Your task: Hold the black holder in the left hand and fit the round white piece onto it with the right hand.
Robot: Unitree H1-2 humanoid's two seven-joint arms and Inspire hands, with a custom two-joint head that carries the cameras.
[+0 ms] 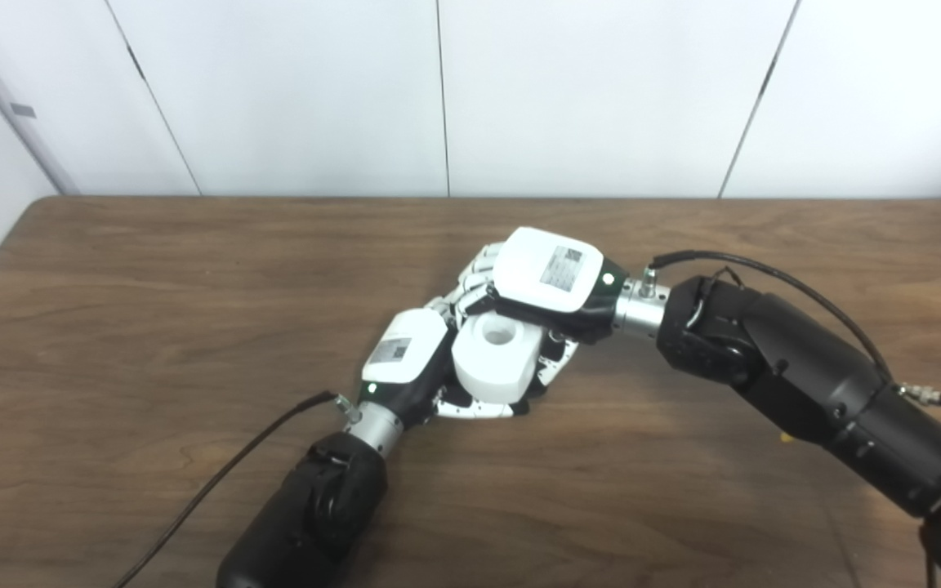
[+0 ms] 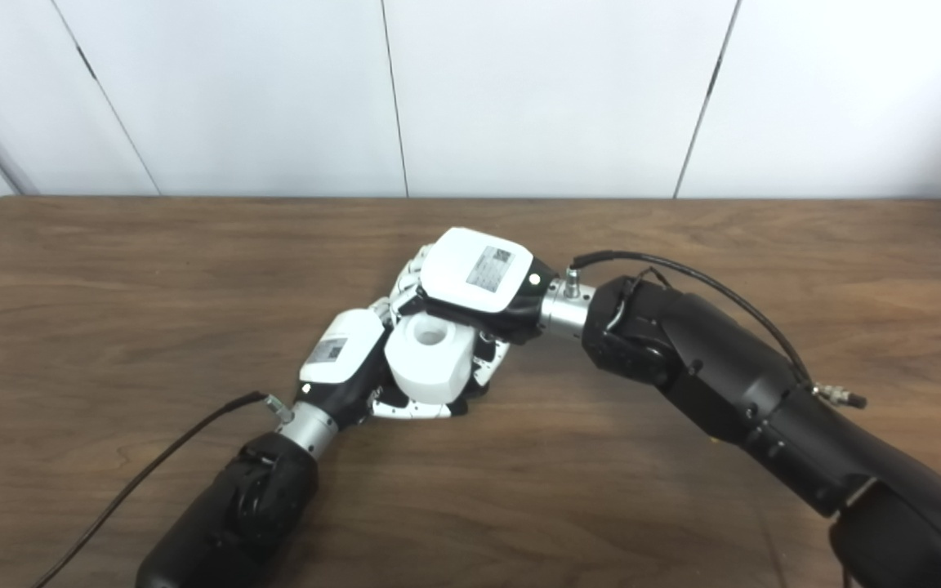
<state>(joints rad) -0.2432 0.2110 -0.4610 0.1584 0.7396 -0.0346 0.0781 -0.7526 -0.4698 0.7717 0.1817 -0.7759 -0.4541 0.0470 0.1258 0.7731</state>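
Fingers of both hands wrap smooth round white piece w/ centre hole.

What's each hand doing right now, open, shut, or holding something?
Left hand: fingers curled at the round white plastic piece; the black holder is hidden, so cannot tell.
Right hand: fingers on the same white piece, holding it.

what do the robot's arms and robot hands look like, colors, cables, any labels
Both arms are glossy black and bulky, each ending in a short silver metal wrist. Each robot hand, left and right, has a white back plate bearing a small grey printed label, a black body with a tiny lit dot, and white fingers. A thin black cable runs to the left wrist; another loops over the right forearm.
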